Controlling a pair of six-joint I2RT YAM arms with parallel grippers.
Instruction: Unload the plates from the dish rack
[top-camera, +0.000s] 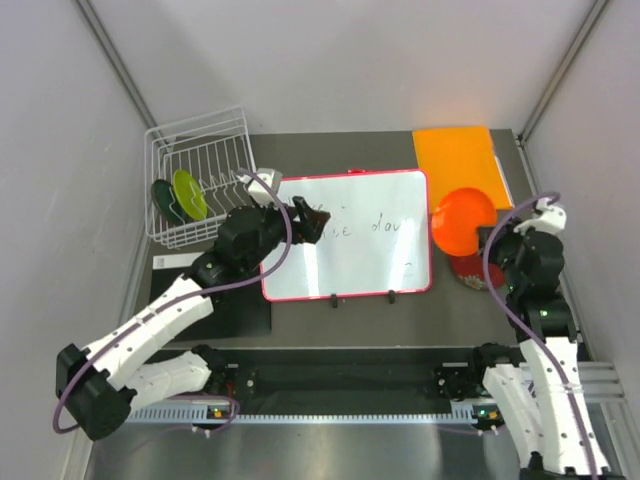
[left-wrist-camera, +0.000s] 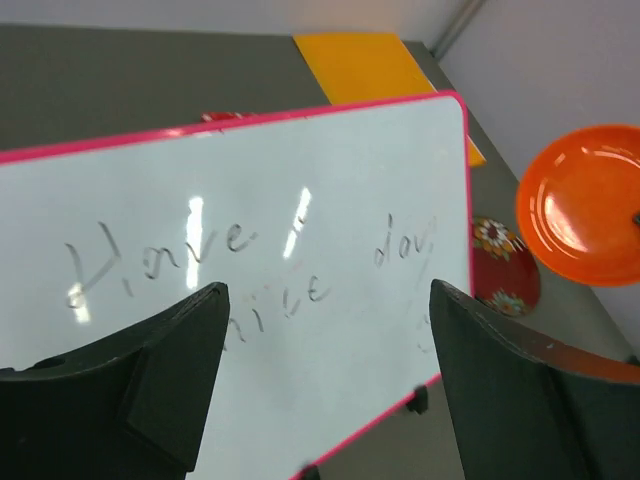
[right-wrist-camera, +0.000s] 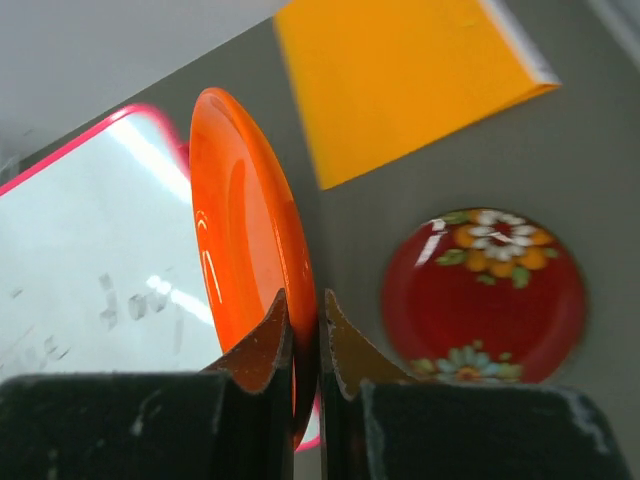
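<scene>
The white wire dish rack (top-camera: 200, 170) stands at the back left, holding a lime green plate (top-camera: 190, 193) and a dark green plate (top-camera: 164, 201) on edge. My left gripper (top-camera: 308, 221) hovers open and empty over the whiteboard, its fingers (left-wrist-camera: 170, 370) wide apart. My right gripper (right-wrist-camera: 305, 340) is shut on the rim of the orange plate (right-wrist-camera: 245, 240), holding it tilted above the table's right side (top-camera: 466, 221). Under it on the table lies the dark red floral plate (right-wrist-camera: 485, 295), partly seen beneath the orange one (top-camera: 470, 272).
A red-framed whiteboard (top-camera: 350, 235) with handwriting lies in the middle of the table. A flat orange rectangular sheet (top-camera: 455, 155) lies at the back right. Grey walls close in on both sides. A dark mat (top-camera: 235, 315) lies by the left arm.
</scene>
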